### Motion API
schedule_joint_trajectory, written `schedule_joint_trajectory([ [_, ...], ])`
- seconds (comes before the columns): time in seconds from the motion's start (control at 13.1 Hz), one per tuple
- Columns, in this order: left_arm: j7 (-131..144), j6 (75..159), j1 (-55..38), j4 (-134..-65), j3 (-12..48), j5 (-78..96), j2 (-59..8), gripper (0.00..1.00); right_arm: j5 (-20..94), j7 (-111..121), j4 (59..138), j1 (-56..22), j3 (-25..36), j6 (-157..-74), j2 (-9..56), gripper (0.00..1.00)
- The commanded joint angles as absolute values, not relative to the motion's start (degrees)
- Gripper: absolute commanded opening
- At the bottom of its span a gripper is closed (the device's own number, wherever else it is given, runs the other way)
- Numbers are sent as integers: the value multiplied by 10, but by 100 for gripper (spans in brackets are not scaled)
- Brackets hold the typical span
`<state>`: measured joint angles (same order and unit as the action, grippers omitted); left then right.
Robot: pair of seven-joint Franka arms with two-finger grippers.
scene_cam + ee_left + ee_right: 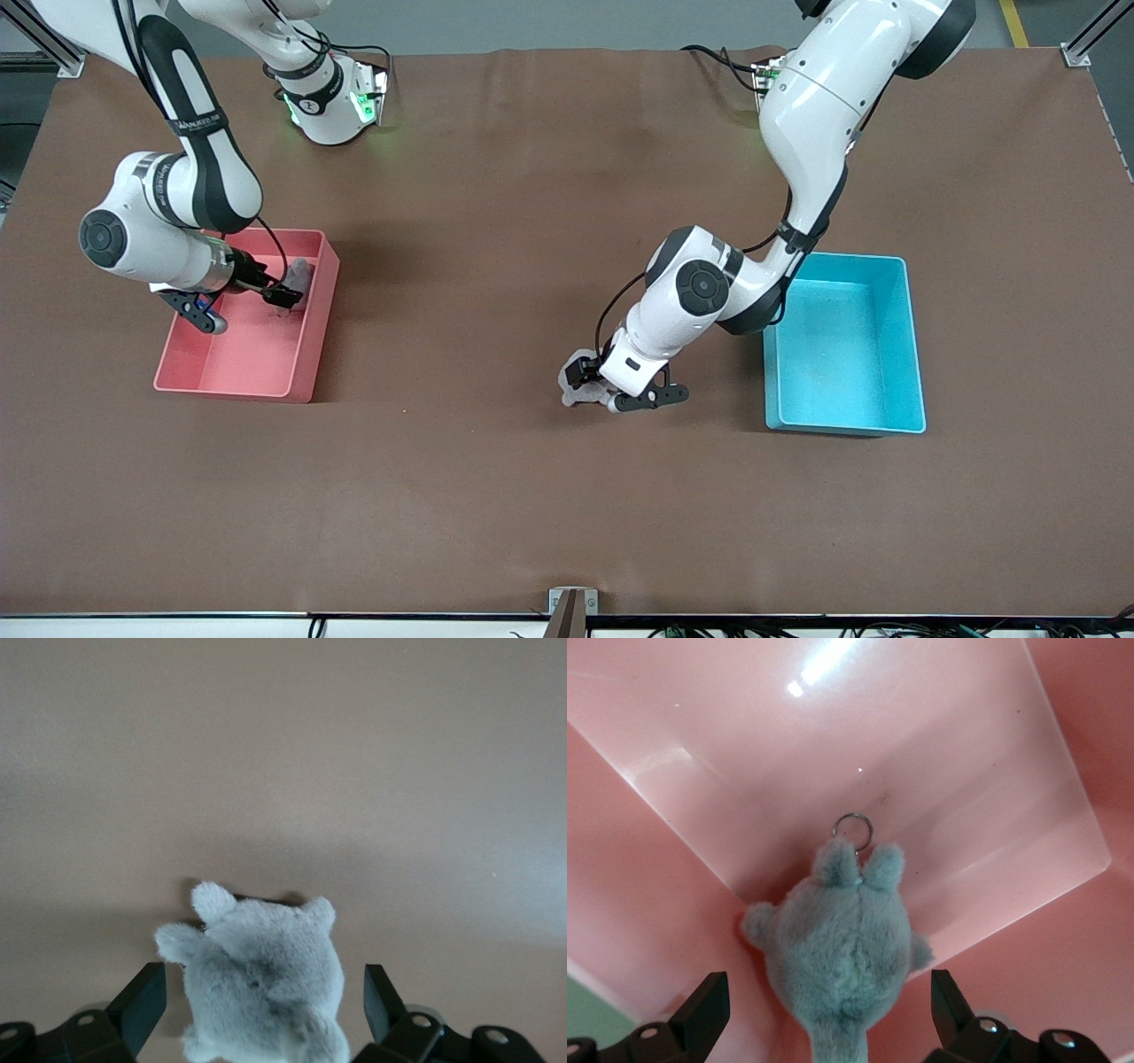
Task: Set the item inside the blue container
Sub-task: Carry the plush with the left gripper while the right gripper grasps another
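A grey plush toy (574, 392) (261, 974) lies on the brown table, toward the right arm's end from the blue container (842, 354), which holds nothing. My left gripper (582, 372) (261, 1001) is low over this plush. It is open, with one finger (142, 1001) on each side and a gap to the fur. A second grey plush (299, 271) (842, 948) with a metal key ring (852, 827) lies in the pink bin (248, 354). My right gripper (282, 296) (828, 1005) is open inside that bin, its fingers either side of the plush without touching it.
The pink bin stands toward the right arm's end of the table and the blue container toward the left arm's end. Bare brown table lies between them and nearer the front camera. A small metal bracket (571, 611) sits at the table's near edge.
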<state>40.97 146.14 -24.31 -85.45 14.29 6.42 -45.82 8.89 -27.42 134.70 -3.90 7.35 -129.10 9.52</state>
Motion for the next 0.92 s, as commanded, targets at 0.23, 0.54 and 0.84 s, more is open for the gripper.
schedule_joint_trajectory([
  [0.23,425,1472,-265,-817,138,58,-497,98,137,-265,1357,-34,66,-1312,127,100],
  [0.54,438,1474,-272,-817,138,59,-513,98,138,-265,1357,-33,66,-1311,134,100],
  [0.84,438,1475,-272,-818,138,60,-518,83,139,-265,1357,-14,65,-1311,139,100],
])
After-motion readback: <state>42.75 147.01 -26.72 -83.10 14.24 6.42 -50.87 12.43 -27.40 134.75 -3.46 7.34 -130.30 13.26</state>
